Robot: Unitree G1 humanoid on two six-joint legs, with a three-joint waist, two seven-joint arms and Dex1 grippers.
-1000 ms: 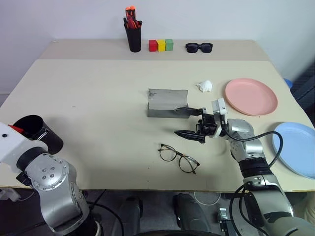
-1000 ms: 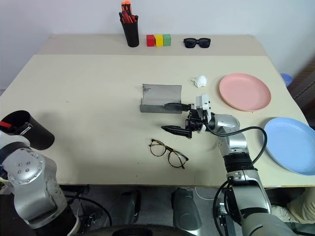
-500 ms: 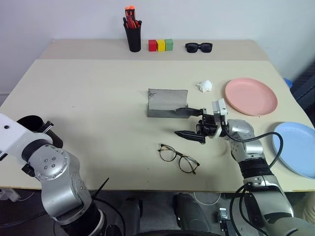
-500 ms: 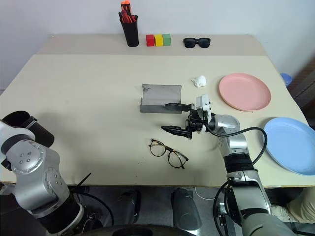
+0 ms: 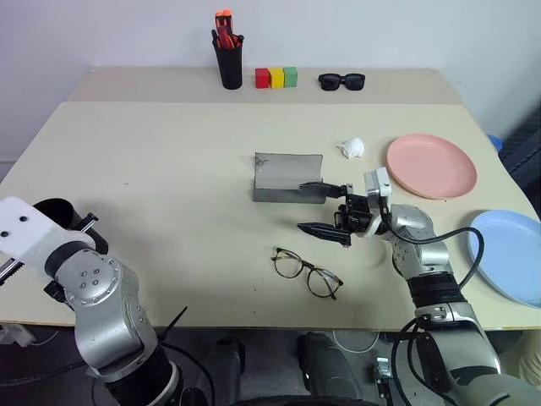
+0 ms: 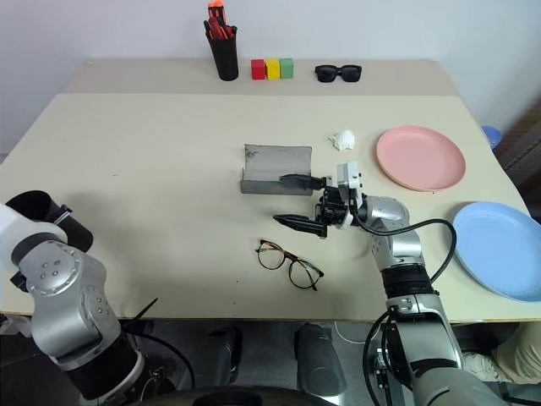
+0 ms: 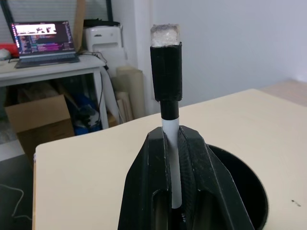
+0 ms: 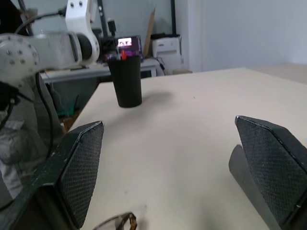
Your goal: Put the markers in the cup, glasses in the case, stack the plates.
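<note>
Between the left gripper's [image 7: 171, 191] closed black fingers, low in the left wrist view, stands a white-bodied marker [image 7: 167, 86] with a black cap, gripped upright just above the mouth of the black cup [image 7: 244, 191]. From the head camera, that cup [image 5: 52, 216] sits at the lower left edge of the beige table [image 5: 169, 169], beside the left arm. Right of centre, the right gripper [image 5: 324, 208] has its two fingers spread wide apart, holding nothing, hovering between the grey case [image 5: 286, 177] above it in the frame and the thin-rimmed glasses [image 5: 306, 272] below it. A pink plate [image 5: 431, 165] lies at the right, a blue plate [image 5: 510, 254] at the lower right edge, the two close together. Near the pink plate is a small crumpled white object [image 5: 352, 148]. Along the top edge stand a black pen holder [image 5: 229, 61], three coloured blocks [image 5: 276, 78] and dark sunglasses [image 5: 341, 81].
</note>
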